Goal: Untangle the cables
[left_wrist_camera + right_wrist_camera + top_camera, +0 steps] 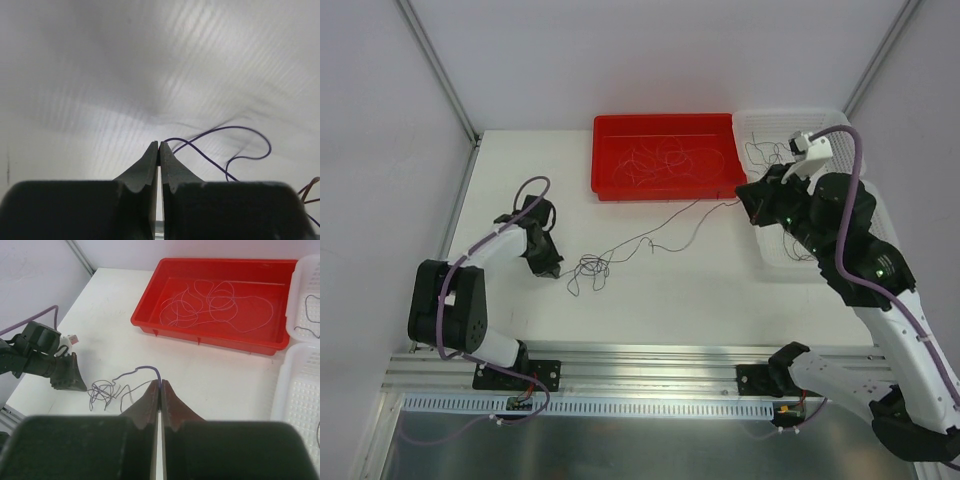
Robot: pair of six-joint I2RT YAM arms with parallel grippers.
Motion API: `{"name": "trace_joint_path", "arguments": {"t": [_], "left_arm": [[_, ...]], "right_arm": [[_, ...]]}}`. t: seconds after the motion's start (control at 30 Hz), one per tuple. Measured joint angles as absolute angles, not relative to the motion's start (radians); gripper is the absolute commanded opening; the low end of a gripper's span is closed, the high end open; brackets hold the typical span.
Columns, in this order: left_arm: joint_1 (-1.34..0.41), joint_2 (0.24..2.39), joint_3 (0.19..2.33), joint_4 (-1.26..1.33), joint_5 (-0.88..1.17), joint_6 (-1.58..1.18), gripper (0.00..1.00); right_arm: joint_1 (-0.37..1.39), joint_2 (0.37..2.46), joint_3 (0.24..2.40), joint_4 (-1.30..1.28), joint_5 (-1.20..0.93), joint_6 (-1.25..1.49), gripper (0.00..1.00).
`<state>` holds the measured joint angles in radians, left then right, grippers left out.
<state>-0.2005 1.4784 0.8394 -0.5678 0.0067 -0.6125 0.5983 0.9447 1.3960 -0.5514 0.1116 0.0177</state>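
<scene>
Hair-thin purple and dark cables [592, 268] bunch in a small curly knot on the white surface [680, 300]. The left claw [159, 146], pressed together, pinches a purple strand just beside the knot. The right claw [160, 384] pinches a long strand that runs out from it.

A white table [670, 300] stands enclosed by plain pale walls [380, 120]. Grey metal posts [438, 68] rise from its far corners.
</scene>
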Motion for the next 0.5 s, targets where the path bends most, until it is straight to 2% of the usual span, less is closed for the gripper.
{"name": "trace_joint_path", "arguments": {"t": [0.37,0.5], "left_arm": [[0.050,1.518,0.994,-0.619,-0.014,-0.555,0.00],[0.087,1.535,1.019,-0.635,-0.048,-0.525,0.00]], "right_arm": [[0.567,0.842,1.502,-0.654,0.142,-0.062,0.01],[0.567,0.829,1.504,-0.679,0.142,-0.068,0.01]]}}
